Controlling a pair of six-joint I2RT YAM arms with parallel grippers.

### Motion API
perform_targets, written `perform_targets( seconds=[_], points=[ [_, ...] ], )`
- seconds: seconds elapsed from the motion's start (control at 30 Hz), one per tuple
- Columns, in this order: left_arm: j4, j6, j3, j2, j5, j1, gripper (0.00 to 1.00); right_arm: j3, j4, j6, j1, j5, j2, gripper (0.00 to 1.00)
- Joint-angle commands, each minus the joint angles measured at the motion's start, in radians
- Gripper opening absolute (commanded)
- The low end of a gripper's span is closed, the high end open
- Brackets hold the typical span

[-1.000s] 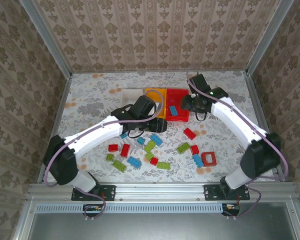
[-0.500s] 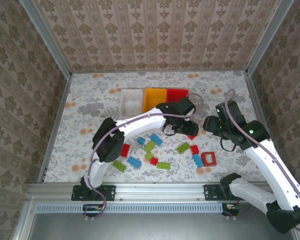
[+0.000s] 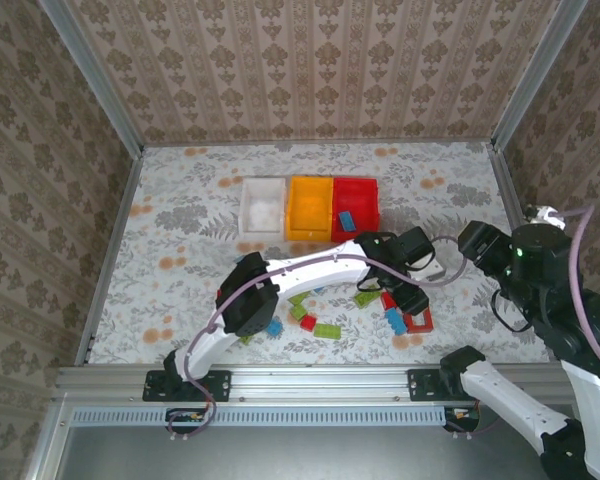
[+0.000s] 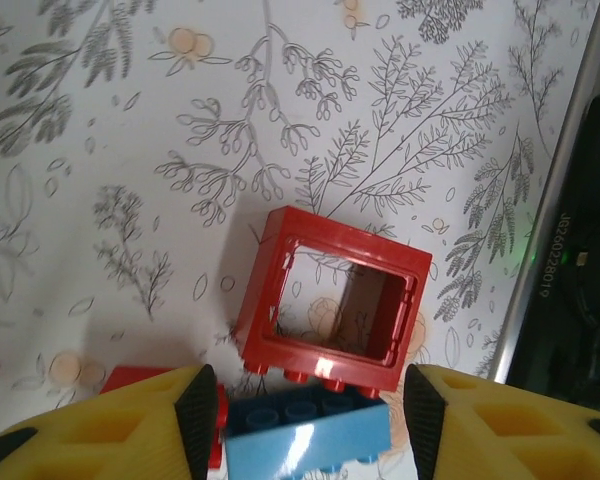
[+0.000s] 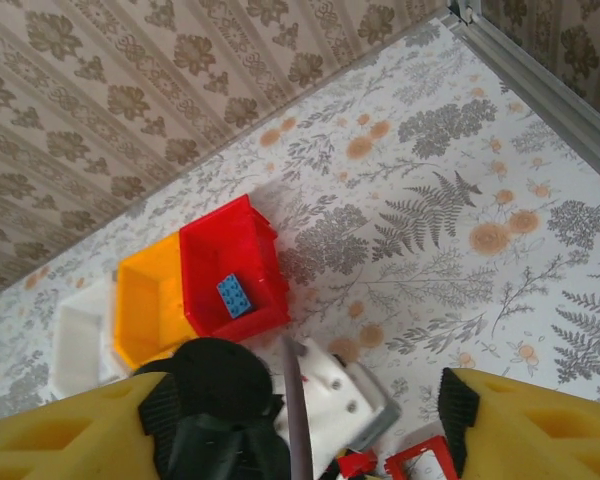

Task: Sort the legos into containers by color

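- Lettering: white printed code on black casing [image 4: 580, 260], ending in 019.
- Left gripper [image 4: 308, 405], near side of red bin [image 3: 366, 187], open astride glossy blue brick [image 4: 305, 440] beside red frame brick [image 4: 330, 300].
- Right gripper [image 5: 310, 400], right of bin, open, empty.

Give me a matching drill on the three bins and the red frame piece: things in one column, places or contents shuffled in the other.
1. white bin
2. yellow-orange bin
3. red bin
4. red frame piece

a. holds a blue brick
b. middle of the bin row
c. lies on the table
d. left end of the row, seen from above

Pairs: 1-d, 2-b, 3-a, 4-c.
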Motion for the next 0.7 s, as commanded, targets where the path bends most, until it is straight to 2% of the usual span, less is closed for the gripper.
perform_targets(
  seconds=[0.0, 0.2, 0.4, 0.57, 0.67],
  points=[
    [-0.044, 0.128, 0.073, 0.057, -0.032, -0.015, 0.55, 0.036, -0.076, 0.038, 0.001, 0.0, -0.009, 0.75],
    [-0.047, 0.138, 0.115, 0.119, -0.087, -0.022, 0.58, 0.054, -0.1, 0.039, 0.001, -0.043, 0.004, 0.76],
    [-0.039, 0.139, 0.167, 0.174, -0.083, -0.032, 0.58, 0.054, -0.106, 0.033, 0.001, -0.069, 0.02, 0.76],
    [-0.041, 0.134, 0.189, 0.209, -0.102, -0.041, 0.54, 0.063, -0.106, 0.021, 0.001, -0.083, 0.041, 0.76],
    [-0.038, 0.129, 0.202, 0.224, -0.105, -0.04, 0.48, 0.062, -0.103, 0.017, 0.001, -0.09, 0.048, 0.76]
  ],
)
